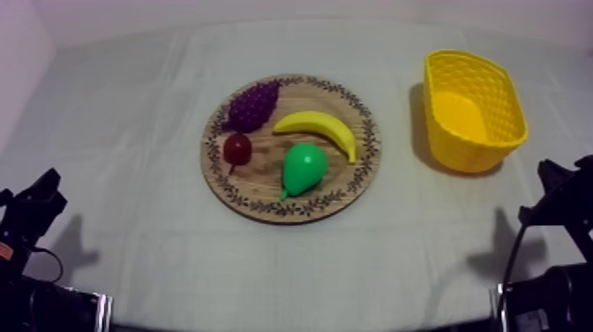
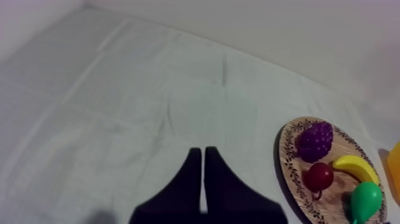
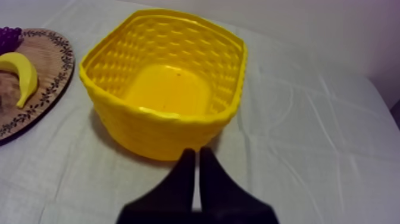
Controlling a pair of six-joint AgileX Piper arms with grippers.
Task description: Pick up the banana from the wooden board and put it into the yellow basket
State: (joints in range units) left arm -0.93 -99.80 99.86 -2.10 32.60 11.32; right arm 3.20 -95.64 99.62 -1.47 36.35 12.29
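The yellow banana [image 1: 322, 129] lies on the far right part of the round wooden board [image 1: 261, 182], at the table's middle. The empty yellow basket [image 1: 468, 152] stands to the board's right. My left gripper [image 1: 40, 196] hovers at the left edge, far from the board. Its fingers lie together as a narrow wedge [image 2: 203, 151] over bare cloth, with the banana [image 2: 356, 167] off to the side. My right gripper [image 1: 558, 181] hovers at the right, just this side of the basket [image 3: 155, 134]; it is shut [image 3: 195, 154] on nothing.
Purple grapes [image 1: 251, 106], a small red fruit [image 1: 236, 148] and a green pear [image 1: 304, 168] share the board with the banana. A pale wall runs along the table's far side. Bare cloth lies between board and basket.
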